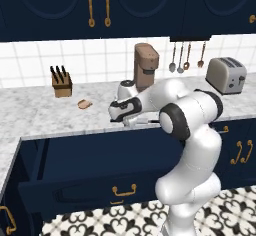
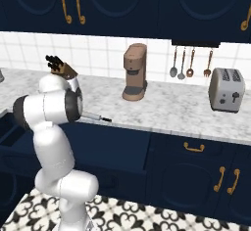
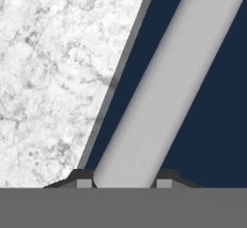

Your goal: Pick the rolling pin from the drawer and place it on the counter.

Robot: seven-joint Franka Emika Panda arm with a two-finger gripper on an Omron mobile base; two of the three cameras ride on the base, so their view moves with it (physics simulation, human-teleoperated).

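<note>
My gripper (image 3: 124, 181) is shut on the rolling pin (image 3: 164, 92). The pin's white middle runs up and away between the two finger tips. In the left base view the gripper (image 1: 131, 121) hovers at the front edge of the counter (image 1: 40, 111), above the open drawer (image 1: 95, 192). The rolling pin (image 1: 149, 122) sticks out level to the right of it. From the right base view the rolling pin (image 2: 94, 116) pokes out past my elbow, its black handle end over the counter (image 2: 171, 108) edge. The drawer (image 2: 115, 149) stands pulled out below. The marble counter (image 3: 48, 77) lies left of the pin.
On the counter stand a wooden knife block (image 1: 61, 83), a brown coffee machine (image 1: 145, 66) and a toaster (image 1: 226, 75). A small brown piece of food (image 1: 84, 103) lies near the block. Utensils (image 1: 186, 57) hang on the tiled wall.
</note>
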